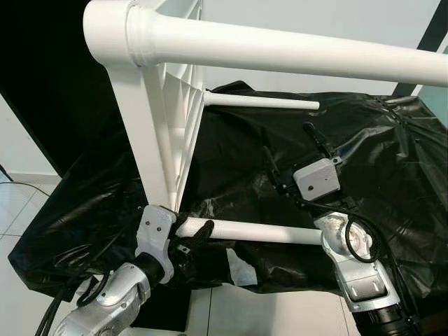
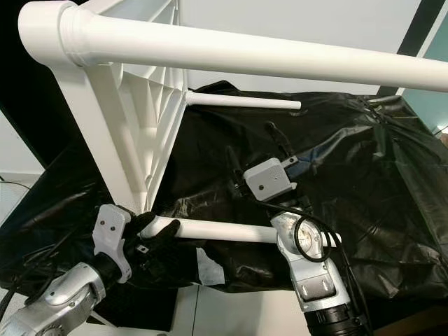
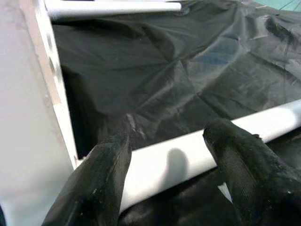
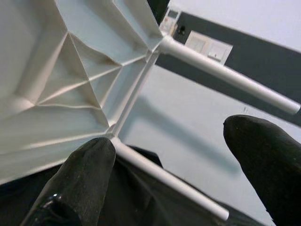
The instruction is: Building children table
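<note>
The white children's table lies on its side, its ribbed underside (image 1: pixel 178 119) facing right. One leg (image 1: pixel 294 52) runs across the top of the view, a thinner far leg (image 1: pixel 262 102) sticks out behind, and a low leg (image 1: pixel 259 232) lies near me. My left gripper (image 1: pixel 192 238) is at that low leg's base by the tabletop. It is open, with its fingers (image 3: pixel 235 160) spread wide and laid over the leg (image 3: pixel 174 160). My right gripper (image 1: pixel 290 150) hovers open above the low leg, pointing past the underside (image 4: pixel 70 70) toward the back wall, with nothing between its fingers.
Crumpled black plastic sheet (image 1: pixel 392 161) covers the surface under the table. A white scrap (image 1: pixel 241 269) lies on it near the front edge. White floor tiles (image 1: pixel 14 203) show at the left, a pale wall (image 1: pixel 315 17) behind.
</note>
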